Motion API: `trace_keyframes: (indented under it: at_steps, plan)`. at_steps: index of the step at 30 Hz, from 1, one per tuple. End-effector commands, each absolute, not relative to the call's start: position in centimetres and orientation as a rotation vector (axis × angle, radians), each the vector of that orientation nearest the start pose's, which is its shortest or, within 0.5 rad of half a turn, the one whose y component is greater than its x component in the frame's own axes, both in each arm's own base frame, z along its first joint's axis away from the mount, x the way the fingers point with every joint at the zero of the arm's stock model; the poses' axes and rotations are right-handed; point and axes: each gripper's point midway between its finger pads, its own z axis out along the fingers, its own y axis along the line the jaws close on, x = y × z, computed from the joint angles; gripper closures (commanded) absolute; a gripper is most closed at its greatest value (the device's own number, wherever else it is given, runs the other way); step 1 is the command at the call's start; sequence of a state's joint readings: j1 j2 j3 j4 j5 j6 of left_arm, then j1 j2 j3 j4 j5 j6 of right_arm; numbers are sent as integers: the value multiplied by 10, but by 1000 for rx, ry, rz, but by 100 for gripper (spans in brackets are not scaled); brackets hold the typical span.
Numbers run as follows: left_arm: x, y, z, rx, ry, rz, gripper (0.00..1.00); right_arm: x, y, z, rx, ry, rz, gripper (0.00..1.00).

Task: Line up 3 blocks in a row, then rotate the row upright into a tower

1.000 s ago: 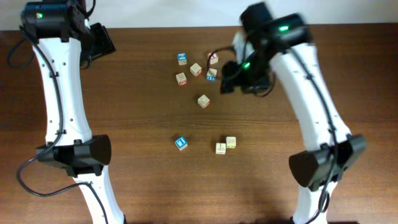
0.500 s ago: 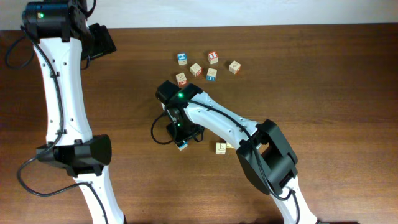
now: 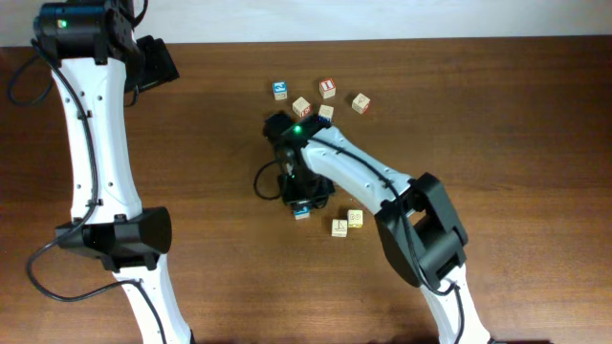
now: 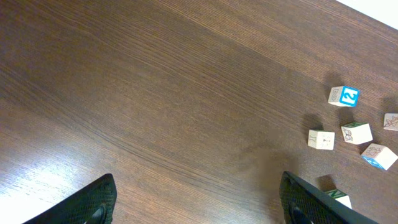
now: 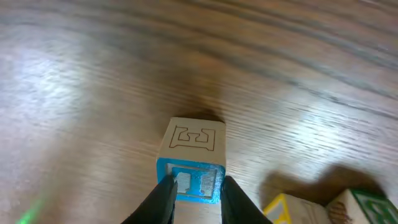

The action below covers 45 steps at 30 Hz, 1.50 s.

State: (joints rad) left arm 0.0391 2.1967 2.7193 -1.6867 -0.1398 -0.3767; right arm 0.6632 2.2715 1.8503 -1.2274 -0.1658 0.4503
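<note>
Blue-faced pale-wood alphabet cube [image 5: 191, 160] is mid-table, well clear of every edge of the dark brown wooden table [image 3: 516, 143]. Right gripper [image 5: 198, 198] has it pinched low: the black fingers [image 5: 165, 198] press the two side faces flanking the blue face, narrow span, cube carried just off the wood. To do the turn well, I'd check the pinch is square on both faces, keep it just clear so the bottom edge doesn't drag on the grain, roll the wrist one clean quarter, and set it flat before letting go. The grip looks low on the cube, so watch for it pivoting between the pads. Tight side is toward the yellow-printed pale cube [image 5: 287, 210] and the green-printed cube [image 5: 364, 208], near but not touching; turn away from them. The other side of the cube is bare table, plenty of room. The loose cluster of small printed cubes [image 3: 327, 89] sits well apart, toward the far edge. Left gripper [image 4: 199, 204] hangs with fingers spread wide and holding nothing, off at the far left and out of the way.
</note>
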Motion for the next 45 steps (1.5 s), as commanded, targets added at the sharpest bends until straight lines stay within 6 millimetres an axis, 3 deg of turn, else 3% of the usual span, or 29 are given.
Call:
trace_keyframes:
  at_steps: [1,3,5,8,11,14,16,18,19,20,22,24,25,28,31,37,42,45]
  plan:
    - [449,46,289,-595,2619,109,18,307,274,18,-236,3323,87,76]
    - [449,46,289,-595,2619,109,18,305,273,18,-212,3332,78,75]
    - [449,46,289,-595,2619,109,18,303,271,19,-205,3342,67,61]
    - [449,46,289,-595,2619,109,18,304,271,20,-203,3341,67,59]
    - [449,46,289,-595,2619,109,18,317,269,43,-169,3323,92,59]
    - [449,46,289,-595,2619,109,18,332,261,88,-215,3290,132,61]
    - [449,46,289,-595,2619,109,18,349,256,148,-293,3173,217,66]
    - [449,46,289,-595,2620,109,18,359,238,217,-261,3000,200,65]
    - [449,46,289,-595,2619,109,18,355,235,237,-262,2949,229,63]
    - [449,46,289,-595,2619,110,18,349,231,255,-262,2909,256,62]
    - [449,46,289,-595,2619,110,18,335,228,267,-267,2905,295,62]
    - [449,46,289,-595,2619,109,18,312,214,235,-202,3050,213,61]
    - [449,46,289,-595,2619,110,18,300,207,200,-164,3164,132,61]
    - [449,46,289,-595,2619,110,18,283,216,124,-100,3294,165,61]
    - [449,46,289,-595,2619,109,18,265,217,76,-80,3360,201,58]
    - [449,46,289,-595,2620,109,18,245,215,29,-32,3424,215,58]
    - [449,46,289,-595,2619,108,18,256,214,20,-41,3387,183,59]
    - [449,46,289,-595,2620,109,14,259,215,18,-41,3376,193,67]
